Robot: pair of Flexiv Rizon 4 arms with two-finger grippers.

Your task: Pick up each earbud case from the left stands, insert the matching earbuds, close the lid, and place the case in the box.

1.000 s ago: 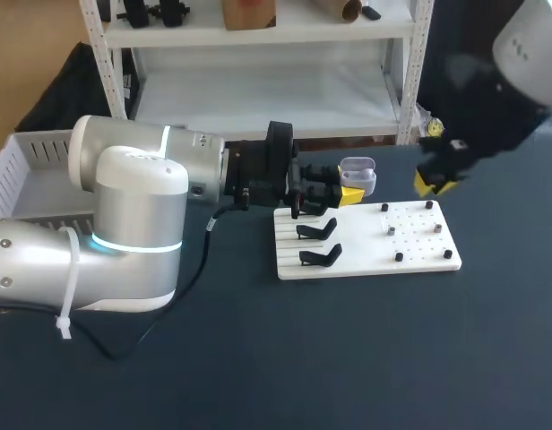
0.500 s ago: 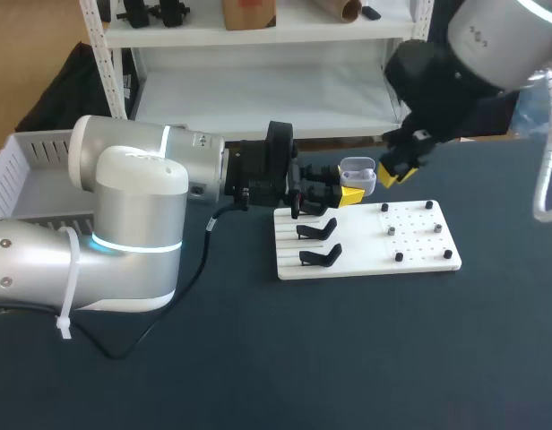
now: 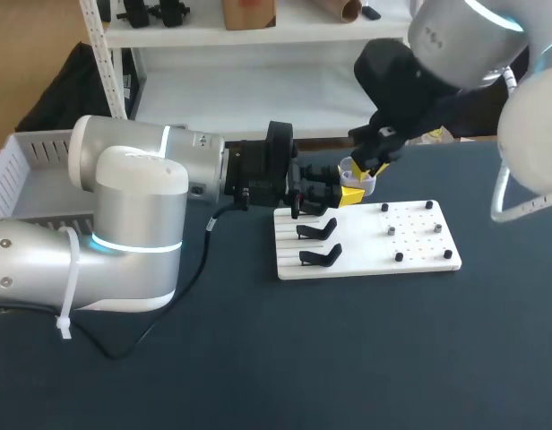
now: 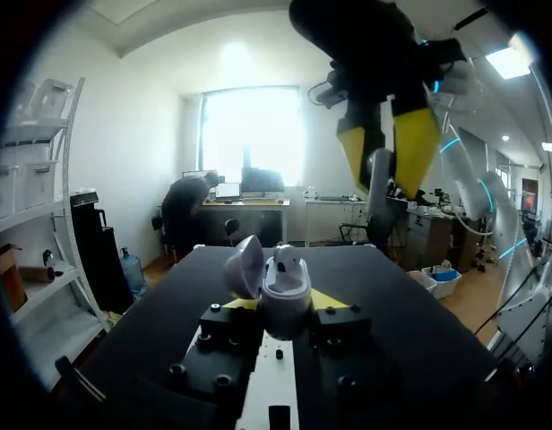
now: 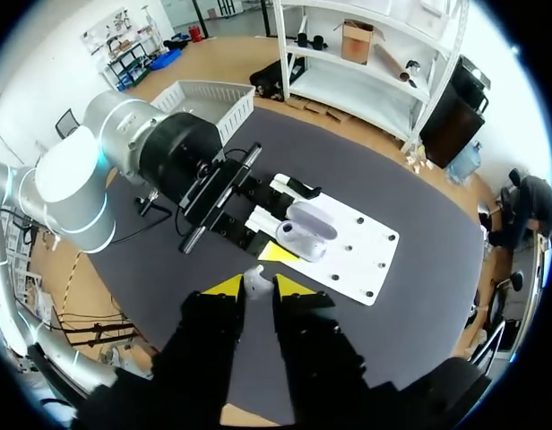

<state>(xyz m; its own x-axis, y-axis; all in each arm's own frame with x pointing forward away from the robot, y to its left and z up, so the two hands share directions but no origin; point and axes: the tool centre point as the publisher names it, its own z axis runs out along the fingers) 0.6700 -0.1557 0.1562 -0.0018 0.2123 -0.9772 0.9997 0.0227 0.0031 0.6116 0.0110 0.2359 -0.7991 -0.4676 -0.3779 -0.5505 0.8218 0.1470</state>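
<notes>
A white earbud case with its lid up is held above the white board; my left gripper is shut on it from both sides. From the left wrist, the case sits between the yellow tips, lid tilted back, one earbud seated inside. My right gripper hangs just above the case, shut on a small white earbud. Seen from the right wrist, the open case lies ahead of the right gripper. The right gripper shows over the case in the left wrist view.
Two empty black stands sit on the board's ribbed left part. Several small pegs dot its right part. A white basket stands at the far left, behind my left arm.
My right arm has swung in from the far right to just above the open case, earbud in its grip. The left arm and case have stayed still.
</notes>
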